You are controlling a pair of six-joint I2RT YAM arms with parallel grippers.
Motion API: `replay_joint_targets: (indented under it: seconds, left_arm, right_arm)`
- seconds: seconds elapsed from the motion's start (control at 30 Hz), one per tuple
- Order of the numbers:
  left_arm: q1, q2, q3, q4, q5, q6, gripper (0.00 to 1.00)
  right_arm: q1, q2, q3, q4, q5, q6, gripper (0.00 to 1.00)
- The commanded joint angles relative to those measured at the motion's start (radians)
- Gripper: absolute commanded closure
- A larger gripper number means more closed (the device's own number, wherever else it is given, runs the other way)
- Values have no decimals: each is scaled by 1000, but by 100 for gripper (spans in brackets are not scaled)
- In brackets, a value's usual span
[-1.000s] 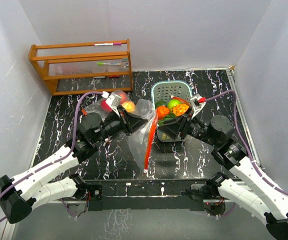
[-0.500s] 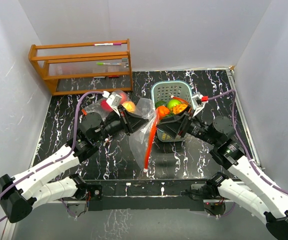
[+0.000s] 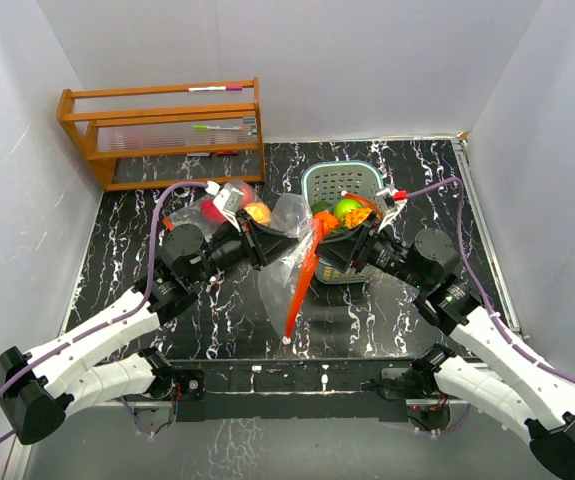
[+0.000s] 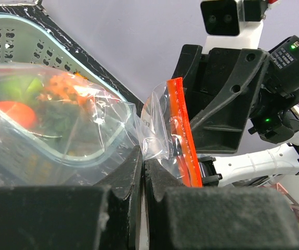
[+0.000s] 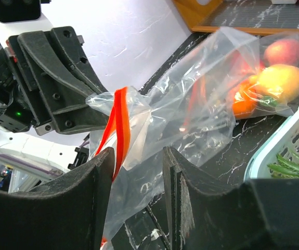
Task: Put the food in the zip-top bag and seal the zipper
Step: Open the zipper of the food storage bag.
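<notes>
A clear zip-top bag with an orange zipper hangs between both arms. My left gripper is shut on the bag's plastic edge, beside the zipper. My right gripper stands open, its jaws either side of the bag's mouth and zipper. Inside another bag on the table lie a yellow fruit, a red one and an orange one. More food sits in the teal basket: a green fruit, an orange one and a pineapple-like one.
A wooden rack holding pens stands at the back left. White walls close in the black marbled table on three sides. The basket's rim is right beside my right gripper.
My right gripper has moved left onto the bag's mouth and its jaws have narrowed. The hanging zipper has swung slightly left. The left arm has held still.
</notes>
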Motion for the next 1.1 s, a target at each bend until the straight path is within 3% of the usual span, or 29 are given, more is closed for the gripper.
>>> replay_joint_targets:
  seconds: [0.0, 0.43, 0.67, 0.73, 0.9, 1.07]
  left_arm:
    - [3, -1, -16, 66, 19, -14, 100]
    - [2, 53, -13, 171, 16, -63, 100]
    - [2, 66, -34, 208, 21, -94, 100]
    - [2, 55, -31, 204, 13, -94, 100]
    - [3, -20, 11, 56, -64, -10, 100]
    - [5, -135, 52, -210, -290, 99, 100]
  right_arm:
    - [0, -4, -4, 18, 28, -12, 57]
    - [25, 12, -79, 145, -17, 66, 59]
    - [34, 20, -82, 173, -28, 70, 73]
    - [35, 24, -81, 166, -24, 65, 89]
    - [35, -15, -39, -58, 161, 2, 92]
    - [36, -65, 24, -308, 409, -57, 92]
